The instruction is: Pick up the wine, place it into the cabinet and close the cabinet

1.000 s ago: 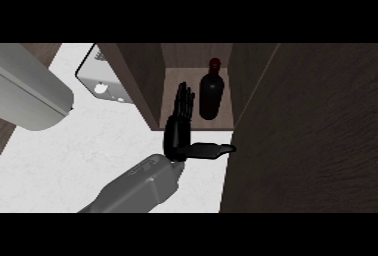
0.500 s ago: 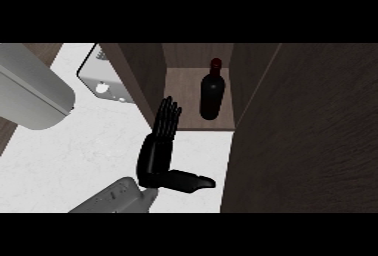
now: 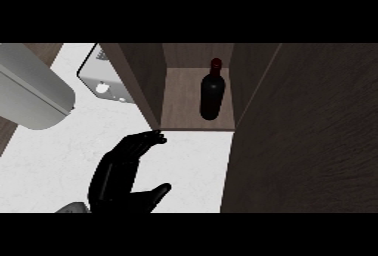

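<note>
The wine bottle (image 3: 210, 97), dark with a red cap, stands upright inside the open cabinet (image 3: 181, 112), on its wooden shelf toward the right side. My left hand (image 3: 118, 177) is over the white counter (image 3: 192, 160), below and left of the cabinet's opening. It is open with fingers loosely curved and the thumb out to the right, holding nothing. Its fingertips (image 3: 153, 137) lie just under the lower corner of the cabinet's left wall, well apart from the bottle. My right hand does not show.
The cabinet's dark door (image 3: 310, 140) stands open and fills the right side. A big pale grey cylinder (image 3: 29, 95) crosses the upper left. A small white appliance (image 3: 100, 80) sits on the counter beside the cabinet's left wall.
My left hand has drawn back down and to the left, away from the cabinet's opening. The bottle stays in the cabinet, unmoved.
</note>
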You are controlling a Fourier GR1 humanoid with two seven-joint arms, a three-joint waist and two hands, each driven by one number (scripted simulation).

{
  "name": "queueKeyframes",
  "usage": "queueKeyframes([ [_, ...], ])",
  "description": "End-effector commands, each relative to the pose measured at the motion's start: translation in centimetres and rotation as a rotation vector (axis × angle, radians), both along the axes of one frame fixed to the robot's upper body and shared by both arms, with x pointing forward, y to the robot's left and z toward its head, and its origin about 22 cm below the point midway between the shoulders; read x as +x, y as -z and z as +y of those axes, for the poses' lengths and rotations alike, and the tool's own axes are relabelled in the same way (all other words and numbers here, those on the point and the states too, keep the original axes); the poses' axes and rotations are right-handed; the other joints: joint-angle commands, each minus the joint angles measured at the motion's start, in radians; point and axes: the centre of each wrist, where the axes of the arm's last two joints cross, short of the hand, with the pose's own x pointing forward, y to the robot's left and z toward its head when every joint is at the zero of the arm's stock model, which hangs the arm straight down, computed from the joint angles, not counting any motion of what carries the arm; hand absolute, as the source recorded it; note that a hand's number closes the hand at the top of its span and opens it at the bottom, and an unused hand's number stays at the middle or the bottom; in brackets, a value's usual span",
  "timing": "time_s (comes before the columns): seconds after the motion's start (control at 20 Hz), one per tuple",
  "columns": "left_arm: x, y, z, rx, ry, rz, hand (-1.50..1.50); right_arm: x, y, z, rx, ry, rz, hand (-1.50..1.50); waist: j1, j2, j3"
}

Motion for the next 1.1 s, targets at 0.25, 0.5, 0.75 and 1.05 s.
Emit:
queueKeyframes([
  [0.25, -3.4, -2.4, 4.9, -0.010, 0.007, -0.010, 1.50, -3.3, -1.1, 2.1, 0.023, -0.248, 0.066, 1.50, 0.001, -0.001, -0.001],
  [0.5, -5.5, -2.8, 9.9, 0.008, -0.042, 0.012, 1.50, -4.2, 0.0, 4.9, 0.039, -0.331, 0.081, 1.50, 0.006, -0.002, -0.001],
  [0.75, -6.7, -3.8, 11.8, -0.025, -0.076, 0.010, -1.50, -6.1, -1.6, 8.3, 0.045, -0.443, 0.098, 1.50, 0.009, -0.008, -0.003],
  [1.05, -6.5, -3.8, 16.4, -0.055, -0.178, 0.012, -1.50, -5.5, -0.2, 13.6, -0.074, -0.511, 0.147, 1.50, 0.022, -0.007, -0.004],
])
